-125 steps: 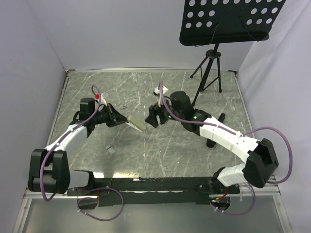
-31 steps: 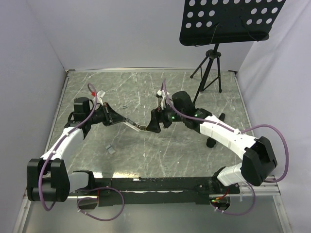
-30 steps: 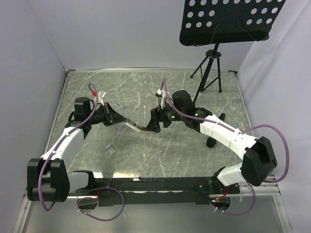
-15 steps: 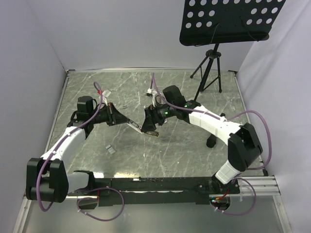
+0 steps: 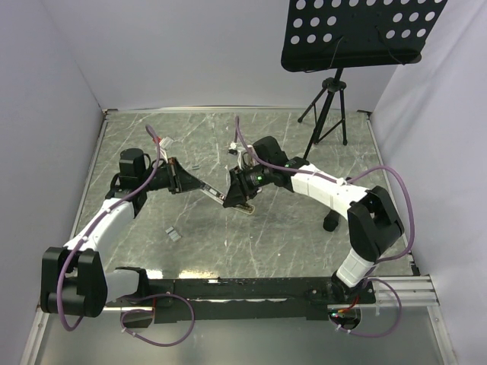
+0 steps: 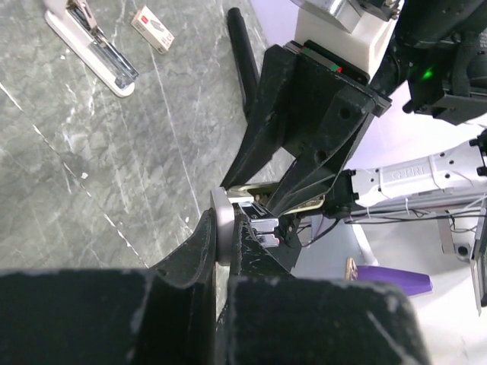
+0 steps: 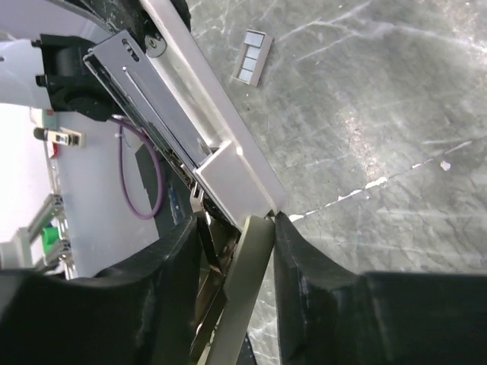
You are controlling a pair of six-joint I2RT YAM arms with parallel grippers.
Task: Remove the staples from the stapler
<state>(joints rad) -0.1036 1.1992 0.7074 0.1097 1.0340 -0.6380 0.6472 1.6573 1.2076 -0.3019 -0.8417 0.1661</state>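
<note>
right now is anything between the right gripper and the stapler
Nothing visible. The right gripper has a finger on either side of the stapler's middle, and the left gripper holds one end.

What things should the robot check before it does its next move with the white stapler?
1. The left gripper is shut on the slim white bar-shaped stapler: ok.
2. Stapler opened, silvery metal channel showing: ok.
3. The right gripper has a finger on each side of the stapler's middle: ok.
4. Right grip firm: cannot tell.
5. Channel loaded: cannot tell.
6. The small grey ridged block lies clear of both arms: ok.
</note>
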